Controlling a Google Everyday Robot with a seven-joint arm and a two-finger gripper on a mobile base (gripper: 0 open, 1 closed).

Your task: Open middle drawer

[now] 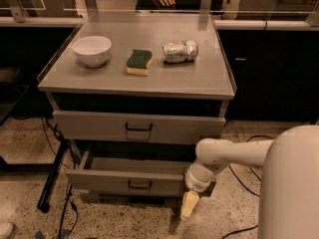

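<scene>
The middle drawer [107, 181] is a wide grey drawer with a small black loop handle [139, 185] at the centre of its front. It stands pulled out, and a strip of its shallow grey tray [134, 163] shows inside. My gripper [189, 205] hangs pointing down at the drawer's right front corner, just right of the front panel and close above the floor. It holds nothing. My white arm [234, 153] reaches in from the right.
A taller-fronted grey drawer [89, 126] sits above, under the cabinet top [199, 78]. On top stand a white bowl [91, 50], a green-and-yellow sponge [138, 61] and a crushed can [179, 51]. Cables [65, 203] and a black leg [52, 176] lie at the left on the floor.
</scene>
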